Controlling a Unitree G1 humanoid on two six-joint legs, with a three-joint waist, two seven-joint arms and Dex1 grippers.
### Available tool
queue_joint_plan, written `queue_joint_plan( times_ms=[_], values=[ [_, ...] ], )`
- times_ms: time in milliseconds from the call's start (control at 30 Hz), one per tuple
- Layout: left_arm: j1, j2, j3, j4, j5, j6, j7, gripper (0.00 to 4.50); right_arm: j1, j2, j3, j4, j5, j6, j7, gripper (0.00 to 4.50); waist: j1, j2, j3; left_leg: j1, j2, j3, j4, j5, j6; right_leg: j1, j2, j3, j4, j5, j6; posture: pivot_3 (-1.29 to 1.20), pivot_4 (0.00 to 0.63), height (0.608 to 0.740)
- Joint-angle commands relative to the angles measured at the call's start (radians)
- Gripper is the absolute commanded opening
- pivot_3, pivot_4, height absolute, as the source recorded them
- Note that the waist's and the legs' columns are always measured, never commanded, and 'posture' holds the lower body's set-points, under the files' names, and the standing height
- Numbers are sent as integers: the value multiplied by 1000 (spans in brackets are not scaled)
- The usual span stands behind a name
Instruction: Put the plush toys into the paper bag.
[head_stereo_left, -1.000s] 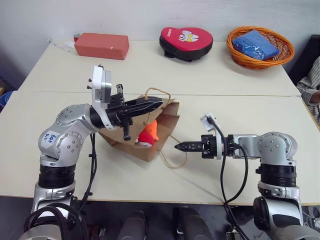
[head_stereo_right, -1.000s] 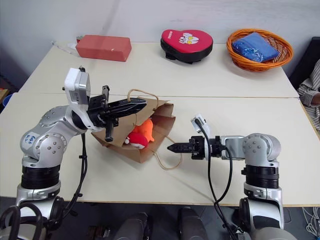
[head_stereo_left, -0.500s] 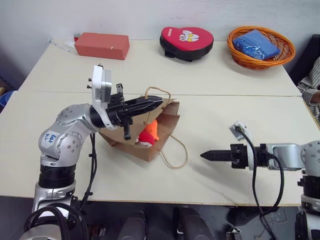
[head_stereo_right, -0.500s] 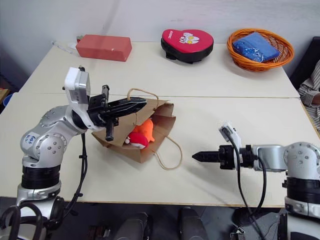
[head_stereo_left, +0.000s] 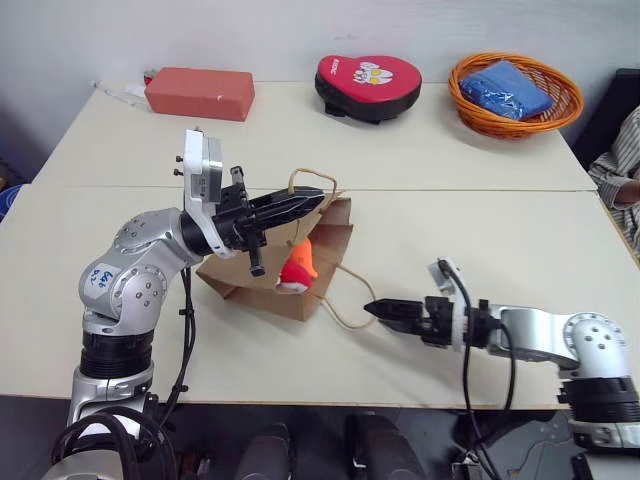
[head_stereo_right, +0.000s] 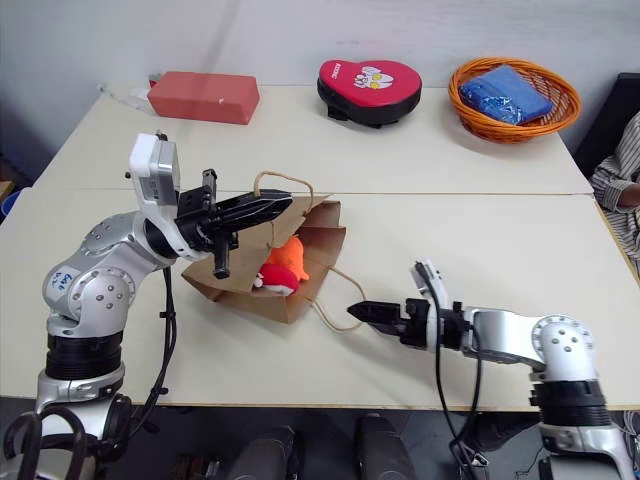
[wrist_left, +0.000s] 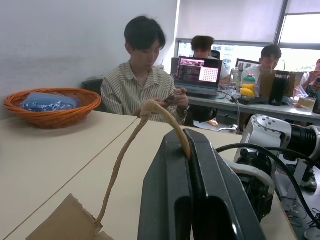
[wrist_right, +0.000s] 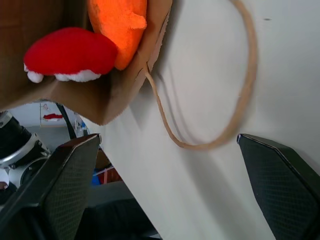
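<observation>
The table (head_stereo_left: 470, 215) fills most of the head views, pale and made of two tops joined along a seam. On it, at about nine o'clock from the centre, the paper bag (head_stereo_left: 262, 285) lies on its side with its mouth open toward four o'clock. The left gripper (head_stereo_left: 318, 203) reaches in from nine o'clock with its jaws clamped together on the bag's upper handle (head_stereo_left: 312, 178), holding the top edge of the mouth up. The right gripper (head_stereo_left: 372, 309) sits low at about five o'clock of the bag, jaws apart, its tips just beside the lower handle (head_stereo_left: 350, 300), which lies in a loop on the table.

Along the far edge, from ten to two o'clock, stand a red block (head_stereo_left: 199, 93), a heart-shaped pad (head_stereo_left: 369, 84) and an orange basket (head_stereo_left: 515, 92) with a blue cloth (head_stereo_left: 511, 88) in it.

The two plush toys rest in the bag's mouth: the orange toy (head_stereo_left: 303, 258) above, the red toy (head_stereo_left: 293, 275) touching it below. The head views show them small; the right wrist view shows the red toy's white trim and the lower handle loop between the two spread fingers (wrist_right: 65, 170). The left wrist view alone shows the handle cord pinched between the closed fingers (wrist_left: 172, 200), and people (wrist_left: 145, 80) seated beyond the basket.
</observation>
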Motion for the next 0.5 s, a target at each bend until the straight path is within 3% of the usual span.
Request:
queue_joint_plan(
  times_ms=[33,100,233,500],
  values=[
    [-14,10,22,-34,-23,-1,-1,0,-8,45,54,-16,15,-78,-79,4475,-6,0,0,0,0,0,0,0,0,0,0,0,0,0,0,0,150,740],
    [-13,13,25,-35,-23,0,-3,0,-15,55,56,-15,15,-102,-92,4475,-6,0,0,0,0,0,0,0,0,0,0,0,0,0,0,0,150,740],
    [-13,15,25,-32,-21,-1,-4,0,-32,73,53,-33,15,-143,-91,3637,-4,0,0,0,0,0,0,0,0,0,0,0,0,0,0,0,150,740],
    [-21,6,17,-19,-14,-14,-14,0,-62,42,-37,-89,15,-194,-22,758,-3,0,0,-1,0,0,0,0,0,0,0,0,-1,0,0,0,150,740]
  ],
)
